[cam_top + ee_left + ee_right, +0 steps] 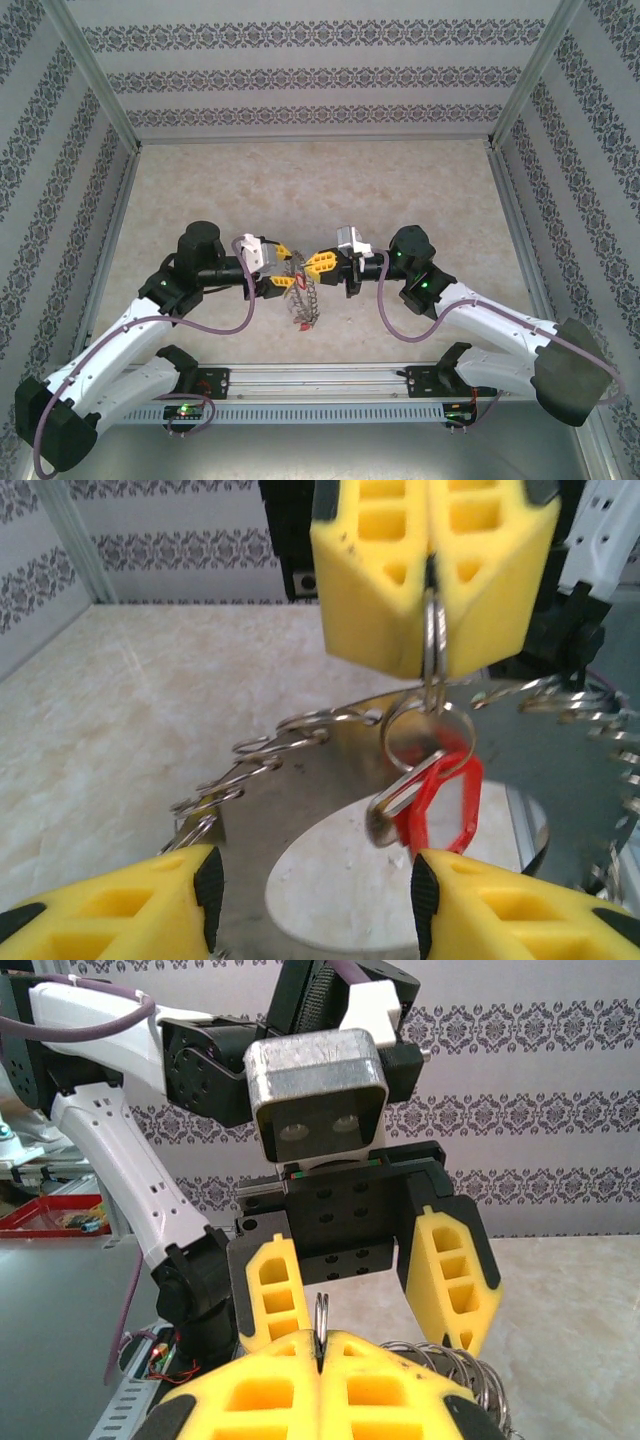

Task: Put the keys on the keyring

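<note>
The right end effector (433, 668) is clamped tight on a small split ring (433, 630), held edge-on between its yellow fingers (375, 580). A second small loop hangs from that ring, and below it a key with a red tag (445, 805). In the overhead view the two arms meet over the table (320, 180), a little toward 6 o'clock from its middle. The right end effector (318, 265) is at 3 o'clock of the keyring (300, 295) and the left end effector (283, 278) at 9 o'clock of it. The left end effector (317, 885) is spread wide, gripping nothing, with one yellow finger (110, 905) on each side of the keyring (300, 800). From the left wrist the keyring is a flat grey metal band with a round hollow centre, and the pale table (130, 710) shows through it. The tagged key dangles in front of the band at about 1 o'clock of the hollow. A row of small wire loops (270, 750) lines the band's rim from 9 to 12 o'clock. From the right wrist, the pinched ring (320, 1318) stands upright between the closed fingers (260, 1400), and the left end effector (365, 1310) faces them.
</note>
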Controlling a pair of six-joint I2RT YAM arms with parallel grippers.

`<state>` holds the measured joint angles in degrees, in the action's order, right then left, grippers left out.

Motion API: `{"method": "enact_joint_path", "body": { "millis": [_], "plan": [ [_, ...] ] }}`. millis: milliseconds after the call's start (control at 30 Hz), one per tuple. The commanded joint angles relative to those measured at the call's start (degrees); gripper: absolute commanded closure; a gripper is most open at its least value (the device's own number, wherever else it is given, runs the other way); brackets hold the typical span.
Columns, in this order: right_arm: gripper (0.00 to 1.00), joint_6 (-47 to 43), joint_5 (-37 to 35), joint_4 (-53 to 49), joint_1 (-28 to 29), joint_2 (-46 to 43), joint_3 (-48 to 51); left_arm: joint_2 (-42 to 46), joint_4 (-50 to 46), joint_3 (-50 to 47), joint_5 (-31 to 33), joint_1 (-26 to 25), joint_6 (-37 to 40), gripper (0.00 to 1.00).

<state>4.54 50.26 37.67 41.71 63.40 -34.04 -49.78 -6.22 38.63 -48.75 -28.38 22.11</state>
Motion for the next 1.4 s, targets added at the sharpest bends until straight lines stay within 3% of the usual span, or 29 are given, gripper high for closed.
{"method": "enact_joint_path", "body": {
  "millis": [0, 767, 933, 1200, 1367],
  "plan": [
    [1.0, -0.79, 0.75, 2.98, -0.36, -0.55, -2.52, 0.96, 6.54, -1.09, -5.2, 0.61, -3.3, 0.45],
    [1.0, -1.28, -0.98, 2.67, 1.11, 1.27, -4.19, -1.55, 9.06, -2.5, -9.76, 0.61, -3.69, 0.51],
    [1.0, -1.46, -1.17, 2.67, 1.38, 1.64, -4.45, -1.68, 8.18, -2.2, -10.99, 0.48, -2.44, 0.59],
    [1.0, -1.62, -1.57, 2.58, 1.7, 1.56, -4.63, -2.52, 7.29, -1.81, -11.19, -0.14, -1.7, 0.6],
    [1.0, -1.7, -1.91, 2.43, 1.82, 1.56, -4.65, -3.06, 7.16, -1.64, -11.28, -0.27, -1.49, 0.68]
  ]
}}
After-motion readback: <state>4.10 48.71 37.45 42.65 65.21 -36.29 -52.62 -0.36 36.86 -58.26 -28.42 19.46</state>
